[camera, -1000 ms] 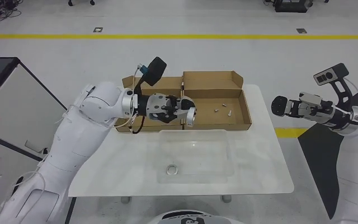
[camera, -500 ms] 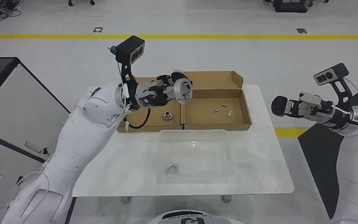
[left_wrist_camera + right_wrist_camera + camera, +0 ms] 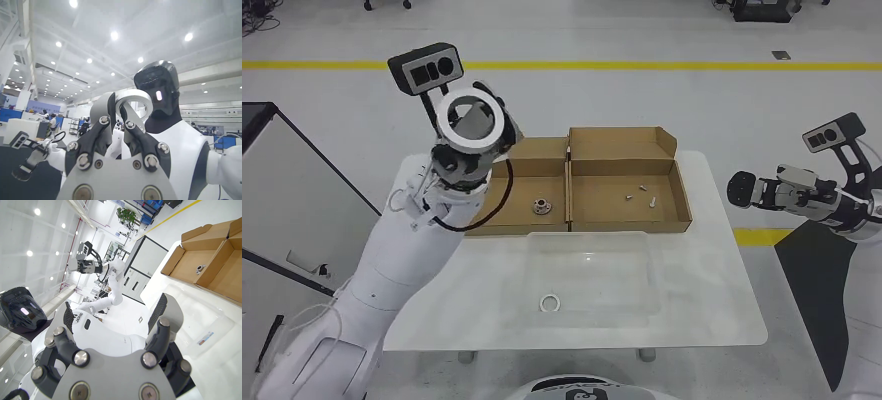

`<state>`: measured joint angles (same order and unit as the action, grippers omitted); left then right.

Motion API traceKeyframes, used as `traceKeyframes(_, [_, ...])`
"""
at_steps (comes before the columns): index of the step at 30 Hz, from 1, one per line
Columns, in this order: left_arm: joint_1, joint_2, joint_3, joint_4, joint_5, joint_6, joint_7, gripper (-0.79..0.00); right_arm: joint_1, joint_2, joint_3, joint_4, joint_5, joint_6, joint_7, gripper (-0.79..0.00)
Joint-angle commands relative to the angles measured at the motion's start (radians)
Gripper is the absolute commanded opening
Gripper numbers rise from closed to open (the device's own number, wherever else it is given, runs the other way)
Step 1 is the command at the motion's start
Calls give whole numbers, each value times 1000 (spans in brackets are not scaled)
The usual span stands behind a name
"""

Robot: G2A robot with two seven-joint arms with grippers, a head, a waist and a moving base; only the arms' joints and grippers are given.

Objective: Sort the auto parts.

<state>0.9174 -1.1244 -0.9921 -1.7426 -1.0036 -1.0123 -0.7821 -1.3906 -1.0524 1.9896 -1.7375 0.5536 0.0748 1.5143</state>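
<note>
Start on the left. Your left tool [image 3: 474,120] is held up high, and from above it looks to be by the far left corner of the worktop [image 3: 712,290]. It is pinching a big silver ring [image 3: 446,112]. From above, you look straight through the ring's round hole. The left wrist view tells you more about the grip: one finger [image 3: 111,106] is pressed on the outside of the ring and the other sits inside the hole, so the ring's wall is squeezed between them.

Next comes the brown cardboard box [image 3: 622,132] at the far side of the worktop. It has two parts. A small round metal part [image 3: 540,206] lies in the left one. A few tiny pale bits [image 3: 640,188] lie in the right one; they are too small to tell what they are.

Just in front of the box sits a clear plastic tub [image 3: 592,236]. A small white ring [image 3: 550,301] lies in it, near its left end. The right wrist view lets you see a little sticker [image 3: 205,338] on the tub's wall. Its print is too small to read.

Last, your right tool [image 3: 734,187] hangs past the right edge of the worktop. Its fingers are spread wide, with nothing between them.
</note>
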Motion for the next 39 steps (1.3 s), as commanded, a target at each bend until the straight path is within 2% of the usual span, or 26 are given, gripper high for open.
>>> traceKeyframes(1, [14, -11, -16, -4, -52, 0, -26, -785, 0, 0, 0, 0, 0, 0, 0, 0])
traceKeyframes(9, [35, -30, -50, 32, 127, 0, -26, -785, 0, 0, 0, 0, 0, 0, 0, 0])
traceKeyframes(18, [3, -25, -99, 89, 524, 31, -51, -785, 0, 0, 0, 0, 0, 0, 0, 0])
traceKeyframes(22, [8, -33, -95, 76, 605, 43, 14, -785, 0, 0, 0, 0, 0, 0, 0, 0])
traceKeyframes(27, [10, -44, -52, 51, 448, 0, 68, -785, 0, 0, 0, 0, 0, 0, 0, 0])
traceKeyframes(34, [18, -55, -53, 8, 98, 0, -26, -785, 0, 0, 0, 0, 0, 0, 0, 0])
traceKeyframes(39, [17, -60, -58, 3, 30, 5, -31, -785, 0, 0, 0, 0, 0, 0, 0, 0])
